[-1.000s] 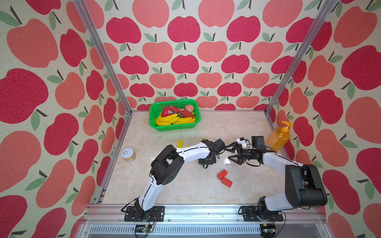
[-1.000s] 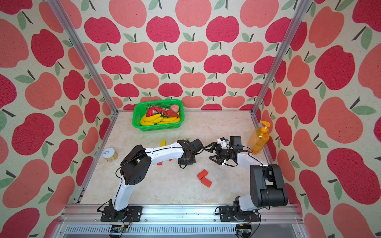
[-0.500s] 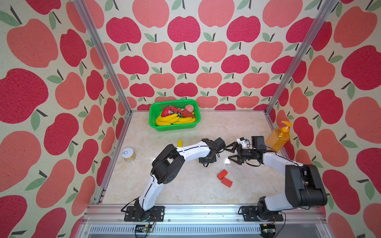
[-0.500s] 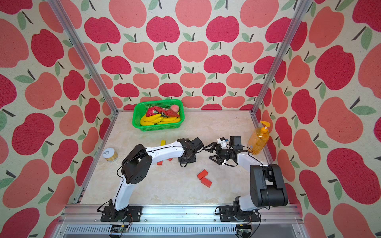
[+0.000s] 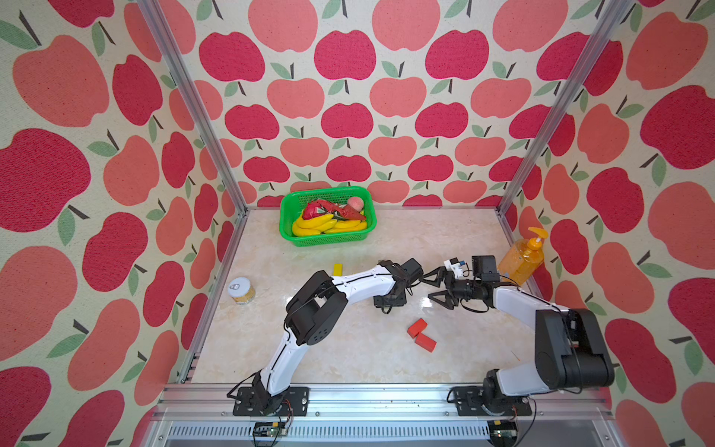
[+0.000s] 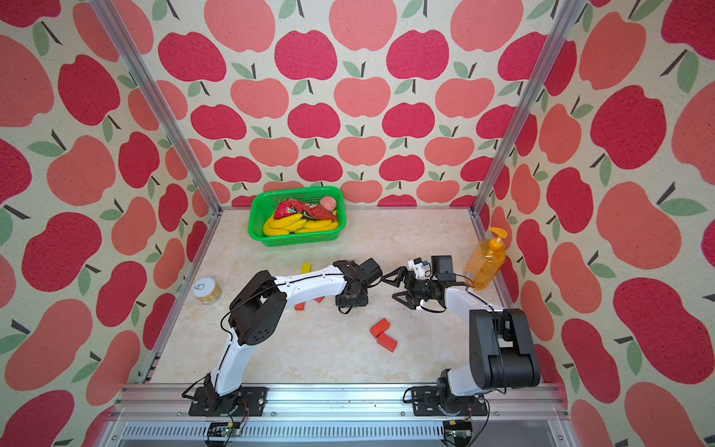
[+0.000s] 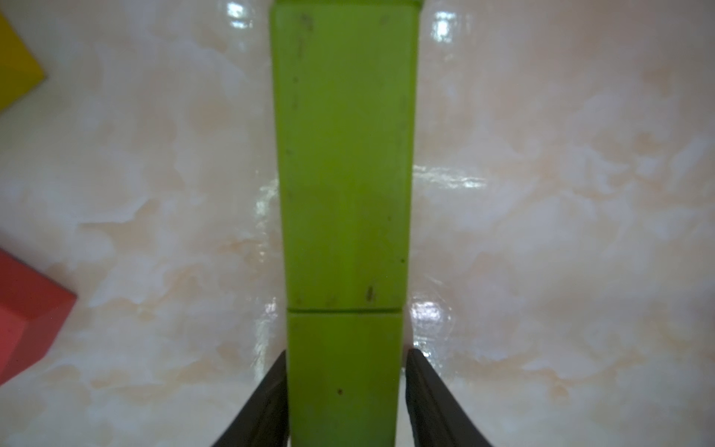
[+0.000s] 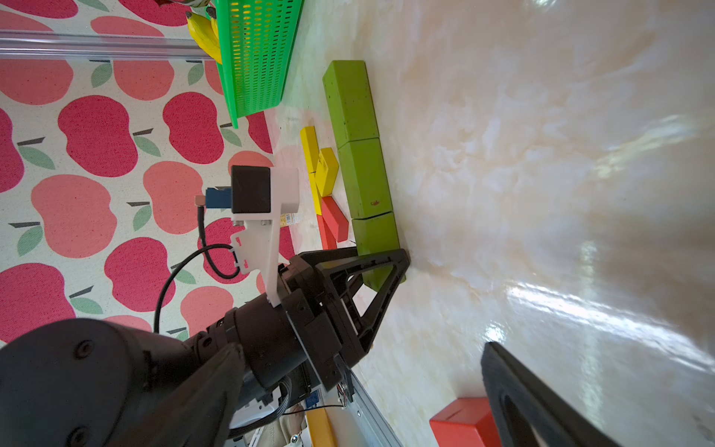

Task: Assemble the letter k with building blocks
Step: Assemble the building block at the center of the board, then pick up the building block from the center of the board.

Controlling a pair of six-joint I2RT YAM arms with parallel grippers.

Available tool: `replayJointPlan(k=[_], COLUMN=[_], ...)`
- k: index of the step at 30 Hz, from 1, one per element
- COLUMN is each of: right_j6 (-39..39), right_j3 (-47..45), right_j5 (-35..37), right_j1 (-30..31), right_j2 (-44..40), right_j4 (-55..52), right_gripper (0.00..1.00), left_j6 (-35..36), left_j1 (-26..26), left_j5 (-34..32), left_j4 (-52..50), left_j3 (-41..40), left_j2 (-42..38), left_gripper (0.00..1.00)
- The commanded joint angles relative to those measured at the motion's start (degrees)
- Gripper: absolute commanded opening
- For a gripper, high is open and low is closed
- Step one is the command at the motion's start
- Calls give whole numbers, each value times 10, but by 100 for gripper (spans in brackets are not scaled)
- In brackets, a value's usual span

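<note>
Now the left gripper [image 7: 346,358] is letting go. Its jaws stand just off the sides of the nearest green block [image 7: 344,383], and a sliver of table [image 7: 541,193] shows past one finger, so they are slightly spread, not pinching. That block lies flat between the jaws, butted end to end against the second green block [image 7: 344,162] straight ahead of the fingertips. The right wrist view shows three greens in one straight green row [image 8: 363,178].

Judgement: the K's stem is down and this release closes that placement. The K's slanted strokes are not yet built.

Loose stock:
- Yellow blocks [image 8: 311,149] and two red blocks [image 8: 334,218] are bunched just beside the row, off to one side of the left jaws.
- A red pair [image 5: 417,328], touching each other, lies well apart from the left jaws and nearer the right ones.

The right gripper [image 5: 436,288] has its jaws spread wide and empty. It faces the left gripper, near it, and touches no block.

Against the earlier top frames, both arms and the red pair sit where they were, with no visible shift. The only change is the left jaws loosening from a tighter hold. The next move is likely a straight lift clear; the risk is nudging the row crooked.
</note>
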Motion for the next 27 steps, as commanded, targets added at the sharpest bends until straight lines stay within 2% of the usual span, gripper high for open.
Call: replayJointPlan(k=[1,4,10,16,19,21,22,25,27], right_j6=[-14,-15,-15,-21,-21,-21,-23,-19,-3], right_j3=[14,13,15,15,16,14,14,11,-1], right_j5=[-8,-7,-7,1,-2,1,7,17,16], right_j1=[1,1,1,1,1,1,1,-3,-10], right_j2=[-8,-10,-9,-13,-11,-12,-12,-6,-14], right_j4=[-8,-8,-9,-17,-15,-13,-14,-10,11], right_gripper=[99,99,99,99,99,99,99,99,99], left_j6=[11,16,24,70,91,128,168,274,321], left_j1=[5,5,0,-15,-17,-24,-35,-83,-99], left_j5=[14,16,-14,-68,-73,-70,-71,-145,-170], left_j4=[-7,0,-10,-17,-16,-5,13,43,48], left_j3=[7,4,4,5,-5,-18,-30,-66,-88], left_j2=[22,19,-9,-79,-116,-147,-165,-211,-229], left_gripper=[58,67,67,68,69,70,74,97,98])
